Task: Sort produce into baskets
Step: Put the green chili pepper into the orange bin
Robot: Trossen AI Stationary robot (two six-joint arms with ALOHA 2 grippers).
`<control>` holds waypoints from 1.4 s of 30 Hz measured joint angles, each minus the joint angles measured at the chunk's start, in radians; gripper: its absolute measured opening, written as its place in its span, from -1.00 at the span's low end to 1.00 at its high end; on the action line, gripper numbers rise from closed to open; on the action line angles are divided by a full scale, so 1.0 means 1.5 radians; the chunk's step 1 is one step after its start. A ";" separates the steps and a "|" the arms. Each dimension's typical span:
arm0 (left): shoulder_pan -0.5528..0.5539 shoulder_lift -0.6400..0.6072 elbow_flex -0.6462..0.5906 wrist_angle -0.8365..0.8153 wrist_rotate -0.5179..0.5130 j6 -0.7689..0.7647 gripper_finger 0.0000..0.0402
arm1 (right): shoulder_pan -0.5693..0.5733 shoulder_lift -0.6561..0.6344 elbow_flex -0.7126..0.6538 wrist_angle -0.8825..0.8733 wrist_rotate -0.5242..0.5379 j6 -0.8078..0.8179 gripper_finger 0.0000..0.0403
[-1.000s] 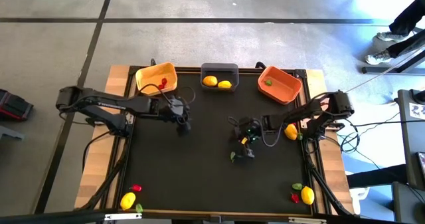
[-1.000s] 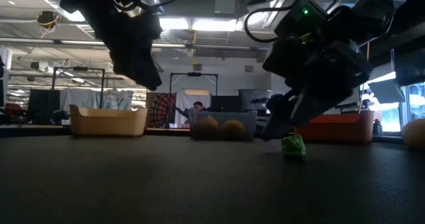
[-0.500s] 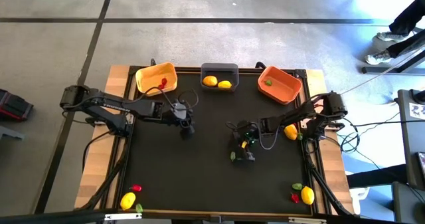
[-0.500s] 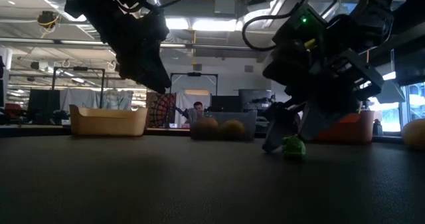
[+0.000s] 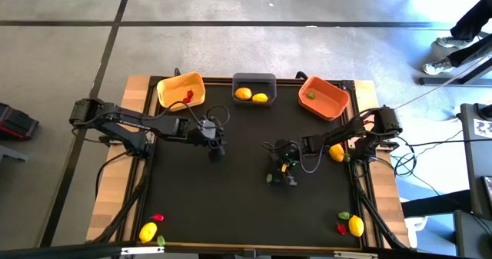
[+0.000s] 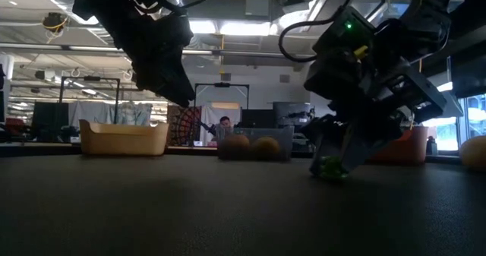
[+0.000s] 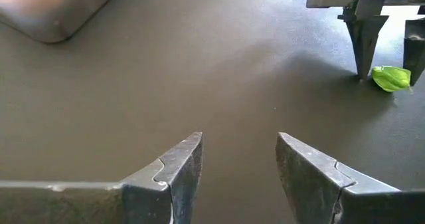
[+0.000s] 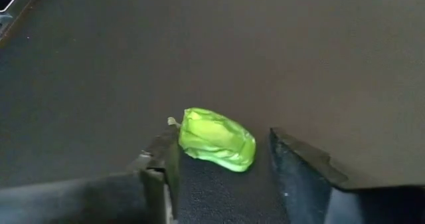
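Bright green piece [image 8: 216, 140] on a black table [image 5: 231, 205]. Baskets: yellow-orange [image 5: 172, 85], dark grey [image 5: 254, 80], orange [image 5: 336, 104]. Lemons [image 5: 243, 94] inside are yellow.

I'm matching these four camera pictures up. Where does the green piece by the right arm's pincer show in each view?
High view: green piece at mid-table, beside the right pincer.
Low view: right of centre, on the mat under that pincer.
Left wrist view: far off, beside the other arm's fingers.
Right wrist view: centre, between its own fingers.
Shared landmark: the right pincer around it.

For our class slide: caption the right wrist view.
Right claw open around a green piece on the table.
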 joint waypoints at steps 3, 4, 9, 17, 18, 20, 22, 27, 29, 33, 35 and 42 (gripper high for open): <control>0.000 0.000 0.000 0.000 0.000 0.001 -0.08 | 0.000 0.000 -0.002 0.001 0.001 0.001 -0.31; 0.000 0.000 0.000 0.000 0.000 0.001 -0.08 | 0.000 0.000 -0.002 0.000 0.001 0.001 -0.36; 0.000 0.000 0.000 0.000 0.000 0.001 -0.08 | 0.000 0.000 -0.002 0.000 0.001 0.002 -0.56; 0.000 0.000 0.000 0.000 0.000 0.002 -0.08 | 0.001 -0.031 -0.004 -0.045 0.020 0.003 -0.71; 0.000 0.000 0.000 0.003 0.000 0.001 -0.08 | 0.001 -0.044 -0.004 -0.060 0.025 0.003 -0.71; 0.000 0.000 0.000 0.020 0.000 -0.002 -0.08 | 0.001 -0.076 -0.004 -0.092 0.042 0.003 -0.71; 0.000 -0.001 0.000 0.034 0.000 0.003 -0.08 | 0.001 -0.115 -0.004 -0.138 0.063 0.003 -0.71; 0.001 -0.001 0.000 0.059 0.000 0.022 -0.08 | -0.015 -0.225 -0.003 -0.249 0.146 0.003 -0.71; 0.001 -0.001 0.000 0.066 -0.001 0.022 -0.08 | -0.035 -0.270 -0.003 -0.295 0.177 0.005 -0.71; 0.001 -0.001 0.000 0.070 -0.003 0.034 -0.08 | -0.089 -0.351 -0.003 -0.361 0.238 0.006 -0.71; 0.001 -0.001 0.000 0.070 -0.003 0.039 -0.08 | -0.123 -0.385 -0.003 -0.381 0.261 0.006 -0.71; 0.001 -0.001 0.000 0.070 -0.004 0.042 -0.08 | -0.256 -0.463 -0.003 -0.422 0.327 0.009 -0.71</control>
